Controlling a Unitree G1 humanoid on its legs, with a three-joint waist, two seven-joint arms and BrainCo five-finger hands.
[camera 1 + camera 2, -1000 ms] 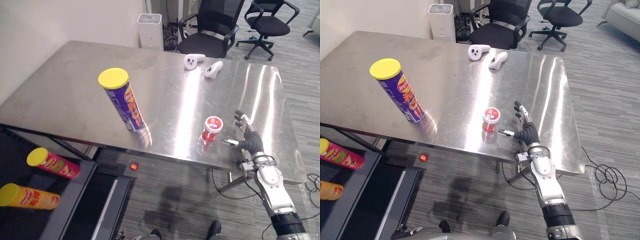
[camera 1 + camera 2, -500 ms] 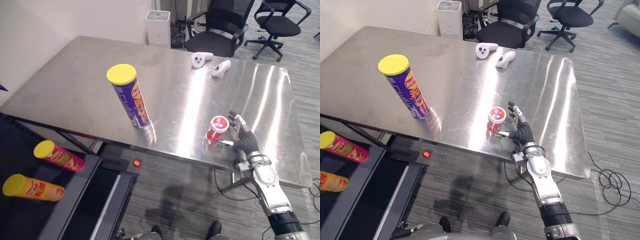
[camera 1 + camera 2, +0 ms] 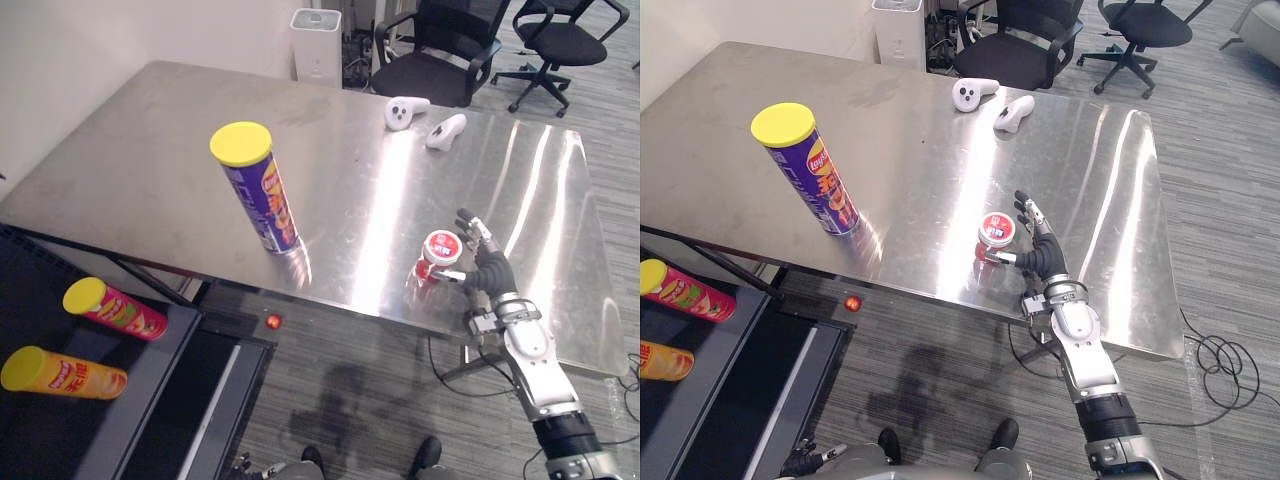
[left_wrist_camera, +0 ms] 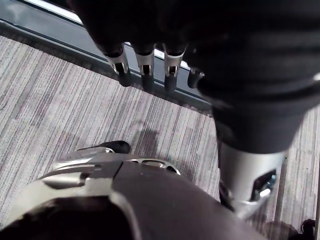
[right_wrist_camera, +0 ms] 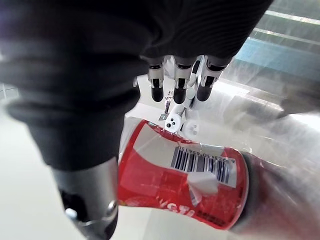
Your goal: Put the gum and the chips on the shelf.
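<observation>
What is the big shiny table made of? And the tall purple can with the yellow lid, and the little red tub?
The table looks like brushed steel: grey, mirroring the light in streaks. The purple can is probably cardboard under a glossy printed wrap; its yellow lid looks like smooth plastic. The red tub is likely plastic with a shiny printed label.

A steel table (image 3: pixel 150 170) stands by a pale wall (image 3: pixel 70 60) on grey striped carpet (image 3: pixel 615 100). Two black office chairs (image 3: pixel 430 75) and a white boxy unit (image 3: pixel 315 45) stand beyond it.
</observation>
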